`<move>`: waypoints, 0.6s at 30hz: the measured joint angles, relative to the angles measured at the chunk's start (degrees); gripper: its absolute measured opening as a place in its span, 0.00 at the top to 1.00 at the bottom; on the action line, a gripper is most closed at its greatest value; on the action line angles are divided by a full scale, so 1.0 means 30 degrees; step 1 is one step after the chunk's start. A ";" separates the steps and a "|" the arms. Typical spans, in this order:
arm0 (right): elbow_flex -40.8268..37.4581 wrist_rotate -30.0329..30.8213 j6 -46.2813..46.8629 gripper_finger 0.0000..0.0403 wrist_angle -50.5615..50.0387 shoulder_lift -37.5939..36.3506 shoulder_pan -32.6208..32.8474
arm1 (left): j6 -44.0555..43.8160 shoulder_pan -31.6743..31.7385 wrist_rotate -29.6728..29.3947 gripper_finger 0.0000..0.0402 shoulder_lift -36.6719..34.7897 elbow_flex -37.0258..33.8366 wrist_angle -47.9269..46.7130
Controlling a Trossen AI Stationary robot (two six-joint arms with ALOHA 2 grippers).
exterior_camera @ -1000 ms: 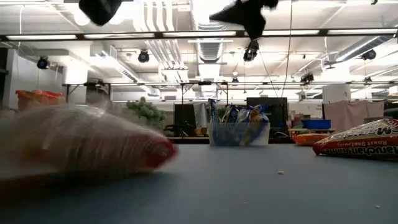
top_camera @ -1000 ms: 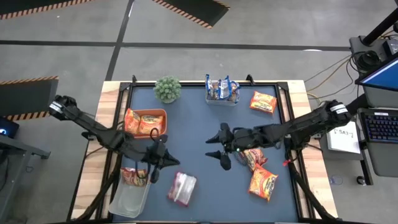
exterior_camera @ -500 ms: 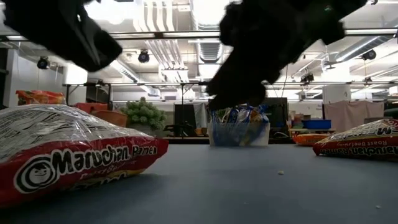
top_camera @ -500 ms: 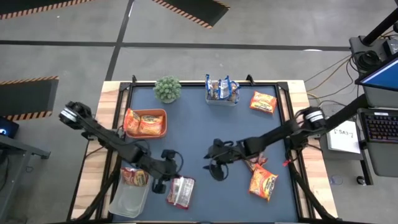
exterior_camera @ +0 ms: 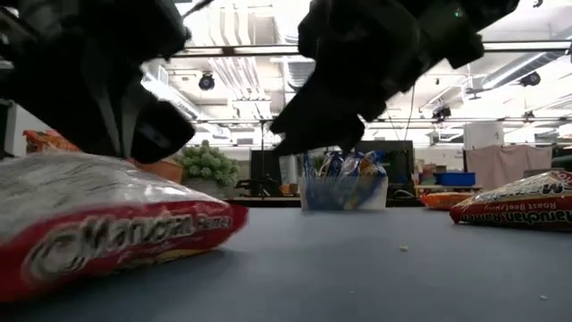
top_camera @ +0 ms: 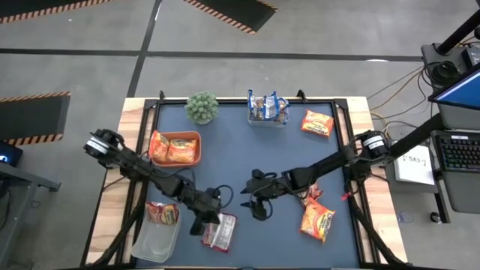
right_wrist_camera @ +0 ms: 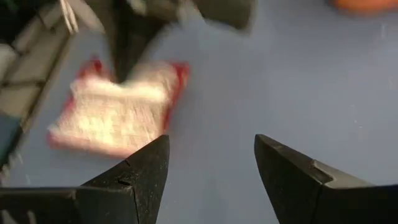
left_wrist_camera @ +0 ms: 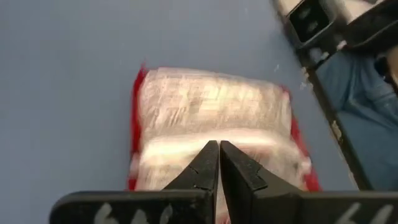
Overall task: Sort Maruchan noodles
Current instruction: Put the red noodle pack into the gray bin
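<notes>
Some packets are already sorted into the orange tray (top_camera: pixel 193 139) and tubs; the red packet (top_camera: pixel 218 232) and others remain loose on the bench (top_camera: pixel 247 165). The left hand (top_camera: pixel 205 223) is clenched over it, grasping nothing; the right hand (top_camera: pixel 255 202) is released.

Two dark, slender arms built of black jointed segments, each with a pale grey, rounded joint housing near its outer end. The left tool (left_wrist_camera: pixel 218 163) ends in two matte black fingers tapering to thin points, mounted on a flat black crossbar just behind them. The right tool (right_wrist_camera: pixel 210 162) carries two broader black fingers (right_wrist_camera: pixel 142 171), wedge-shaped with angular bevelled faces and a faint sheen. Thin dark cabling loops alongside the left arm's last segment, just behind its tool.
</notes>
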 joint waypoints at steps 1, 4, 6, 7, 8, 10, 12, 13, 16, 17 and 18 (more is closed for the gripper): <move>0.0083 0.0007 -0.0073 0.45 0.0407 0.0029 -0.0007 | -0.0056 0.0208 0.0181 1.00 0.0112 -0.0158 0.0137; -0.0123 0.0037 -0.0074 0.44 0.0235 -0.0237 -0.0007 | -0.0149 0.0606 0.0246 1.00 0.0256 -0.0566 0.0941; -0.0235 0.0024 -0.0097 0.44 0.0357 -0.0332 -0.0015 | -0.0137 0.0939 -0.0071 1.00 0.0251 -0.0630 0.0853; -0.0323 0.0031 -0.0128 0.45 0.0148 -0.0406 -0.0007 | -0.0038 0.1025 -0.0613 1.00 0.0133 -0.0705 0.0869; -0.0305 0.0026 -0.0210 0.45 0.0434 -0.0350 -0.0007 | 0.0085 0.1101 -0.1247 1.00 -0.0171 -0.0887 0.0613; -0.0360 0.0068 -0.0374 0.45 0.0554 -0.0337 -0.0007 | 0.0524 0.1249 -0.2607 1.00 -0.0447 -0.0916 0.0758; -0.0404 0.0232 -0.0534 0.45 0.0652 -0.0275 -0.0007 | 0.0887 0.1291 -0.3884 1.00 -0.1037 -0.1215 0.0430; -0.0397 0.0430 -0.0657 0.45 0.0918 -0.0207 -0.0007 | 0.1090 0.1377 -0.4467 1.00 -0.1235 -0.1249 0.0398; -0.0437 0.0500 -0.0885 0.45 0.1527 -0.0080 -0.0011 | 0.1514 0.1531 -0.5917 1.00 -0.2019 -0.1542 -0.0027; -0.0401 0.0496 -0.1018 0.45 0.1614 -0.0041 -0.0007 | 0.1733 0.1591 -0.6011 1.00 -0.2251 -0.1555 0.0024; -0.0397 0.0489 -0.1092 0.45 0.1552 -0.0037 -0.0007 | 0.2104 0.1606 -0.5839 1.00 -0.2563 -0.1579 0.0177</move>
